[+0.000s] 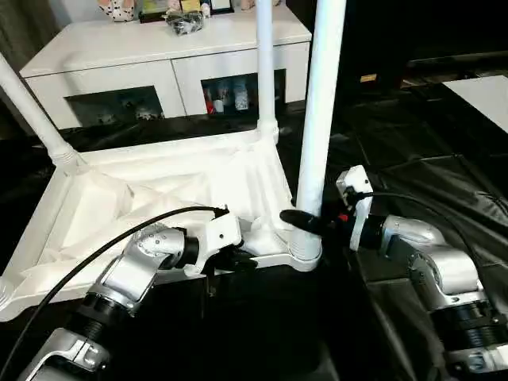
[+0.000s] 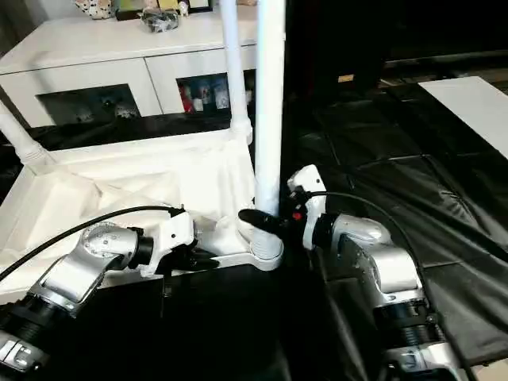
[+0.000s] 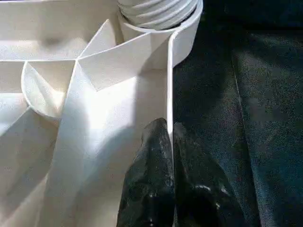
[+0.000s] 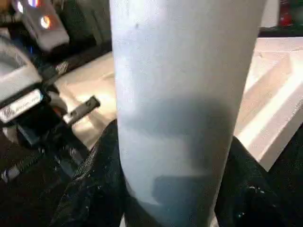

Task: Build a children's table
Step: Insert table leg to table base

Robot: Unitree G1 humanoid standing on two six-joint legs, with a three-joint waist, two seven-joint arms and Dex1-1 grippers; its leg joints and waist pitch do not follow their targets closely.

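Children's table (image 1: 182, 194) lies upside down on the black floor covering (image 2: 444, 206), ribbed underside up, in front of the white cabinet (image 1: 159, 63) at the far side. Three legs stand up from it: far left (image 1: 32, 111), far right (image 1: 265, 63), and near right (image 1: 321, 119).

Left gripper (image 3: 169, 137): fingers pressed together on the thin near edge wall of the top, just left of the near right leg's socket.

Right gripper (image 1: 305, 222): fingers (image 4: 94, 179) wrapped on either side of the near right leg, low on its shaft; contact appears firm, though the far side is hidden.
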